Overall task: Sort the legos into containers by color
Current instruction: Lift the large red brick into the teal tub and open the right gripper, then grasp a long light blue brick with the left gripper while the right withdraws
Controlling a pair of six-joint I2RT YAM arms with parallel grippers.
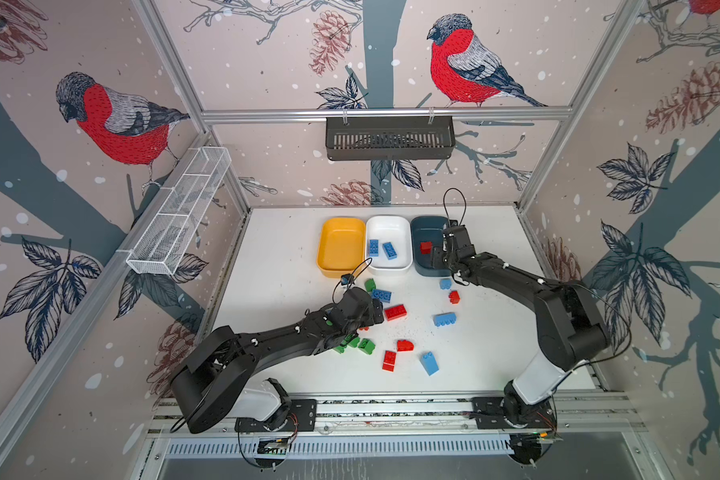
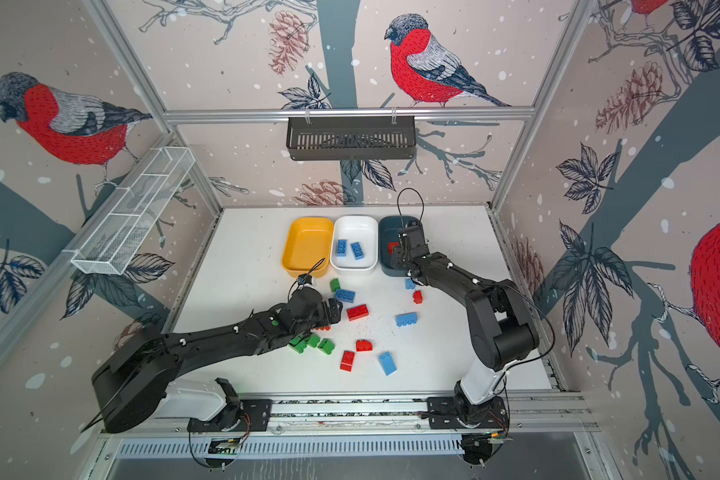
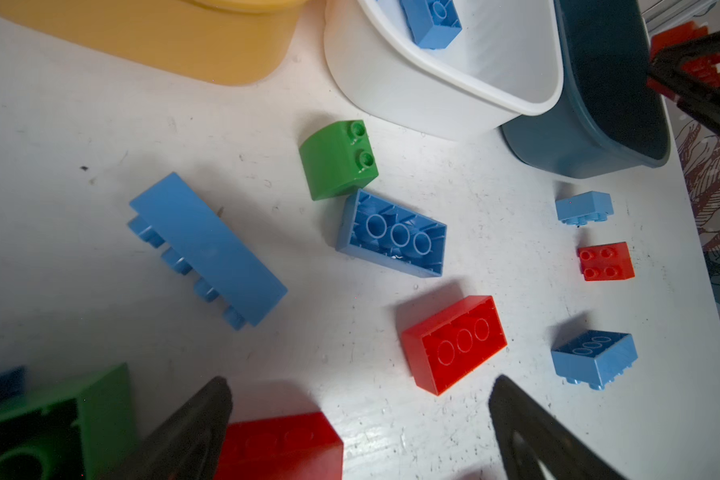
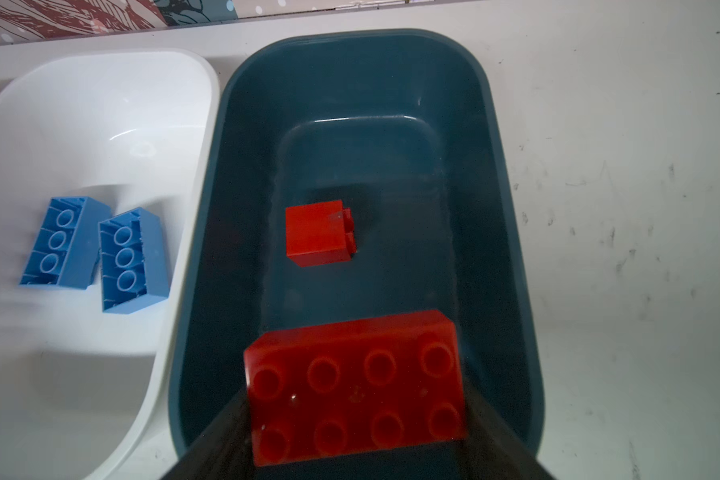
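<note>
Red plastic eight-stud brick (image 4: 354,386) is clamped in the jaws of the right gripper (image 1: 436,254), above the dark teal plastic tub (image 4: 512,232), just right of the frame's centre in both top views. The left gripper (image 3: 360,384) hangs wide open, holding nothing, over loose small bricks (image 1: 395,312) on the white table (image 1: 275,257).

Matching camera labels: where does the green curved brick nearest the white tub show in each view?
Top view: green curved brick just in front of the white tub, beside the upturned blue brick.
Top view: same spot, below the tub's near wall.
Left wrist: mid-frame, next to the blue brick.
Right wrist: not in view.
Shared landmark: the white tub, seen in all four.
</note>
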